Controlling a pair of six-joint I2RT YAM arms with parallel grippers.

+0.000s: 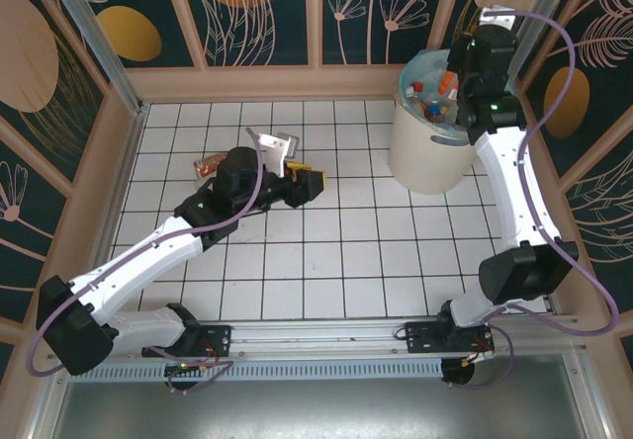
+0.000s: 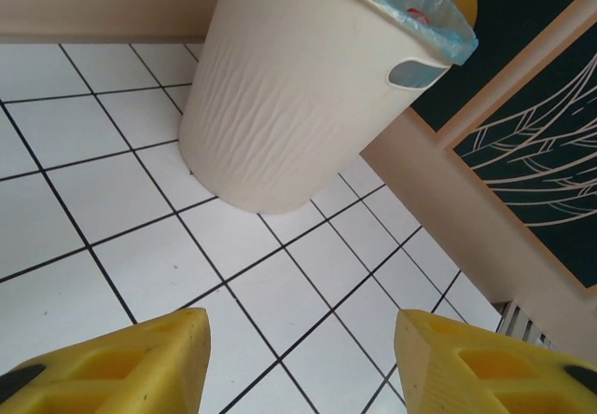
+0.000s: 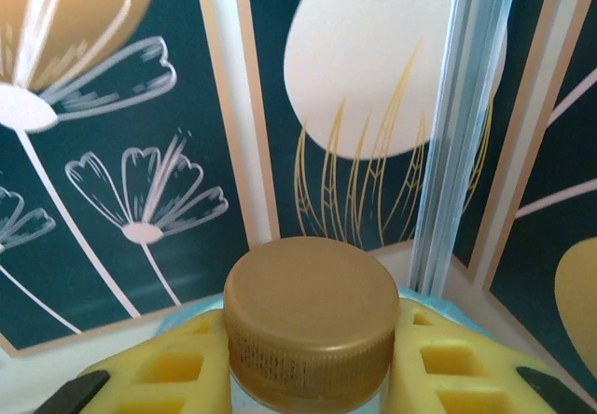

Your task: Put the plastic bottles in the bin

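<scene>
The white tiled worktop [image 1: 336,261] lies between patterned walls [image 1: 267,14]. The bin [image 1: 420,162] stands upright in its far right corner, with a blue bag [image 2: 446,22] folded over the rim and several bottles [image 1: 432,111] lying inside. The right arm [image 1: 509,177] runs up along the right wall and bends over the bin. The left arm [image 1: 163,246] slants from the near left out to mid-worktop. The right gripper [image 1: 453,88] hangs above the bin's mouth, its jaws clenched on the brown cap [image 3: 308,311] of a held bottle, seen up close in the right wrist view; the body of that bottle is mostly hidden below the cap. The left gripper [image 1: 307,182] sits over bare tiles, left of the bin and apart from it, pointing towards it. Its jaws are released and grasp nothing, with tiles showing in the gap between them. One crushed bottle [image 1: 210,166], reddish in tint, lies on its side on the worktop at the far left, just beside the left arm's dark wrist.
</scene>
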